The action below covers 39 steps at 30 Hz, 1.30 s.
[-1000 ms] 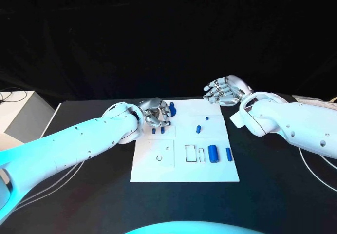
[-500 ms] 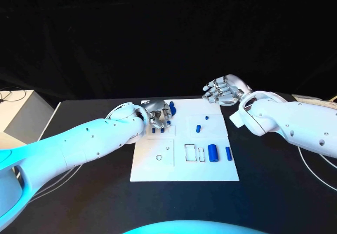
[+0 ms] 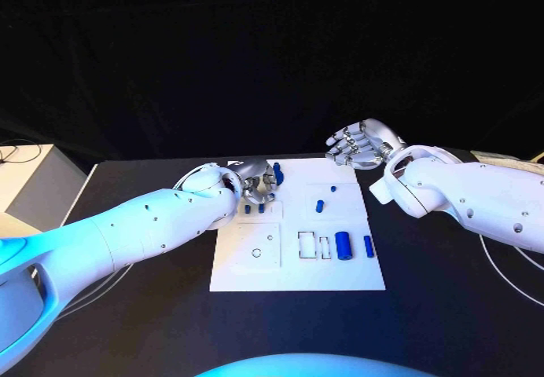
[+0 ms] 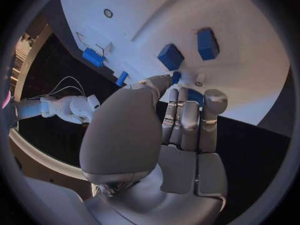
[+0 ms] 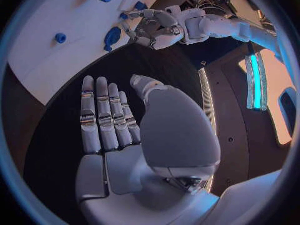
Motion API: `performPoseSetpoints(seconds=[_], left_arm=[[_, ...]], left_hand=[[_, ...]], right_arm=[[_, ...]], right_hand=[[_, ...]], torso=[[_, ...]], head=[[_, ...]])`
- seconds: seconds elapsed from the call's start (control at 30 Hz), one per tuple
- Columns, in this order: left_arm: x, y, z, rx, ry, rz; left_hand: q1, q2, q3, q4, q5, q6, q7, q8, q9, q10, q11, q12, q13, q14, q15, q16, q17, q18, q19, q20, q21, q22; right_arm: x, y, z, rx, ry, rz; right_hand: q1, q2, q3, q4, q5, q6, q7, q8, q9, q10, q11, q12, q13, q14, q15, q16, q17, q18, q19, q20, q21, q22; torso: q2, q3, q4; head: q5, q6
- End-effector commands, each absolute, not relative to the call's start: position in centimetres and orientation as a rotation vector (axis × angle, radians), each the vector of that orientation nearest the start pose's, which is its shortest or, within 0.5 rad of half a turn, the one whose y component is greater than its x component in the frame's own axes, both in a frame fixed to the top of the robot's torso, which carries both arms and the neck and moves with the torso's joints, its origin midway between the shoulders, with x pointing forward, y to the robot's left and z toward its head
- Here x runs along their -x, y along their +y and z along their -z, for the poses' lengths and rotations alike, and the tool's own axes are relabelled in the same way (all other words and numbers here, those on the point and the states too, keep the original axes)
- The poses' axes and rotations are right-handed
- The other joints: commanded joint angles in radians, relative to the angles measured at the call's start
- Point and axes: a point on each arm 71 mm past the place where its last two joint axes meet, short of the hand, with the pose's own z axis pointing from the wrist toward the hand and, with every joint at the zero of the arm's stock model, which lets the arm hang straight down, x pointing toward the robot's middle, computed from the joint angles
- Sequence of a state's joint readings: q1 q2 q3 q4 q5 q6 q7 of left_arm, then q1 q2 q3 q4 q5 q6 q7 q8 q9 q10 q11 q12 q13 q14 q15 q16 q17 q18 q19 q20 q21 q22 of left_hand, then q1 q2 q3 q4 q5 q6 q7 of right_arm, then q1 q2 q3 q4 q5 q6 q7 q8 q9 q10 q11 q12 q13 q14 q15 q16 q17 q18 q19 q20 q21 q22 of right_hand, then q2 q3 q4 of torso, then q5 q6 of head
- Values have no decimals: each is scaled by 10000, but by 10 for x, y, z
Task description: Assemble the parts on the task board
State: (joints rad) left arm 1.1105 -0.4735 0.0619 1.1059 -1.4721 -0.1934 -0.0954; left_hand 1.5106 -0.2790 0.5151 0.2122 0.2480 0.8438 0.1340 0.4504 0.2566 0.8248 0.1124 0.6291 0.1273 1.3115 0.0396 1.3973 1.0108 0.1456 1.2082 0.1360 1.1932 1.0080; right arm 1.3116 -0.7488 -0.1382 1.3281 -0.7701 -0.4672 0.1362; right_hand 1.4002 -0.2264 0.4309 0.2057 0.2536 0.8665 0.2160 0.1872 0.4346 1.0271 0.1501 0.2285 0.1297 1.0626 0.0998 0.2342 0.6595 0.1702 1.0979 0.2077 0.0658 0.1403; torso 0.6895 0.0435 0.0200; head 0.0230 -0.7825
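Nearest us, along the task board [image 3: 297, 275] toward its near right corner, we see two blue cylinders [image 3: 343, 245] lying beside outlined slots, apparently waiting their turn. Farther up the board, two small blue parts lie near each other. At the far left corner, our left hand [image 3: 255, 183] reaches down with fingers curled around a blue part [image 4: 177, 77], seemingly pinching it to seat it beside two blue blocks [image 4: 170, 56]; we cannot tell how firm the hold is. Beyond the far right corner, our right hand [image 3: 361, 144] hovers, fingers straight, holding nothing, likely keeping clear.
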Motion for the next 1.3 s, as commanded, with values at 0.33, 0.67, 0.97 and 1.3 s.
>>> performPoseSetpoints(seconds=[0.33, 0.67, 0.97, 1.3], left_arm=[[-542, 123, 235, -1383, 18284, 6098], [-543, 120, 239, -1435, 18373, 6081], [-543, 118, 241, -1471, 18465, 6092], [-543, 118, 243, -1516, 18668, 6010]], left_hand=[[14, 45, 277, -99, 30, 176, 33, -189, 35, 256, 3, -359, -159, 135, -5, 80, 20, -188, 124, 4, 156, 156], [-17, 33, 401, -172, 24, 188, 55, -311, 39, 336, 17, -564, -242, 186, 4, 117, 59, -211, 185, 12, 246, 268], [-8, 71, 535, -273, 16, 241, 55, -395, 59, 507, -2, -688, -289, 240, -10, 163, 106, -231, 247, 11, 340, 382], [25, 257, 852, -656, -16, 588, 103, -492, 176, 1310, -233, -713, -235, 421, -198, 301, 306, -299, 475, -134, 661, 771]], right_arm=[[-531, -216, 165, -3743, 15481, -9501], [-531, -215, 165, -3726, 15486, -9525], [-531, -214, 165, -3709, 15495, -9545], [-531, -214, 165, -3703, 15499, -9558]], right_hand=[[-22, -62, 78, 3, -3, 54, 13, -37, -16, 4, 46, -54, -21, -6, 16, -71, -20, 141, -40, 28, 13, -26], [-22, -62, 78, 3, -3, 54, 13, -37, -16, 4, 46, -54, -21, -6, 16, -71, -20, 141, -40, 28, 13, -26], [-49, -78, 82, 4, 4, 66, 22, -44, -20, 15, 52, -58, -44, 8, 19, -87, -32, 140, -34, 30, 15, -43], [-49, -78, 82, 4, 4, 66, 22, -44, -20, 15, 52, -58, -44, 8, 19, -87, -32, 140, -34, 30, 15, -43]], torso=[[-3, -4, 21], [4, -7, 3], [-6, -3, 8], [-6, -2, 18]], head=[[-37, -38], [-50, -71], [-57, -95], [-85, -108]])
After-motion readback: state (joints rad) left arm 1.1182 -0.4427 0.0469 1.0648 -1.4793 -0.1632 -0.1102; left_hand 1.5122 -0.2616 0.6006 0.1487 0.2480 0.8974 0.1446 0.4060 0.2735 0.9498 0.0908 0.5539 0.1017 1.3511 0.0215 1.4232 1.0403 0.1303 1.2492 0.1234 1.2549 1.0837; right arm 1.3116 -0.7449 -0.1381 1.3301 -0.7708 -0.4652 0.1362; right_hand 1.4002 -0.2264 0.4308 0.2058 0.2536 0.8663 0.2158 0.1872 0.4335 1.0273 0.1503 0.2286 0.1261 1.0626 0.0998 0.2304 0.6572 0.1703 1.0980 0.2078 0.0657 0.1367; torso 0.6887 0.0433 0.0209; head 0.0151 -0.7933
